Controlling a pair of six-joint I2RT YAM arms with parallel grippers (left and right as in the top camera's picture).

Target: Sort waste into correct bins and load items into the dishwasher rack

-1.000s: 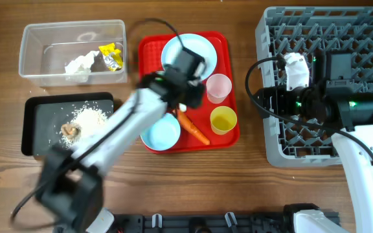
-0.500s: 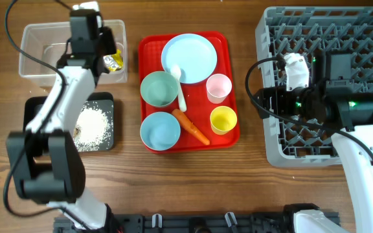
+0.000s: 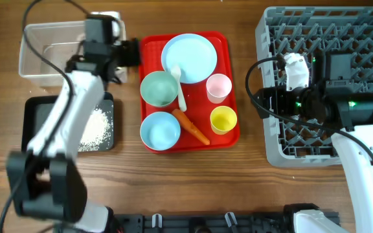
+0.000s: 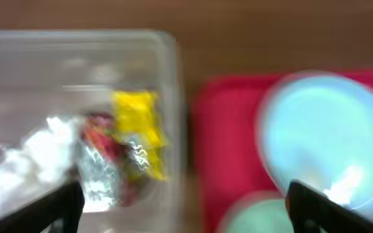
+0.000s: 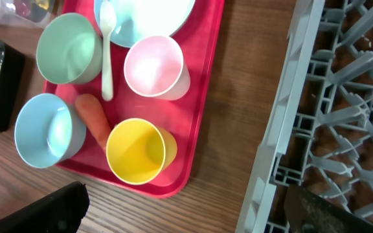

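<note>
A flat red plastic tray is showing beneath an orange carrot. A grey plastic crate is displaying a square lattice.

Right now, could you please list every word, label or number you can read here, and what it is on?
No text is readable.
The yellow wrapper and the foil wrapper in the clear tub are too blurred to show any print.
The grey rack and red tray show no lettering.

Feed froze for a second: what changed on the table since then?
The left tool swung from the red tray to the clear tub and opened there; what it dropped is unclear. Right tool, plate and carrot stayed put.
</note>
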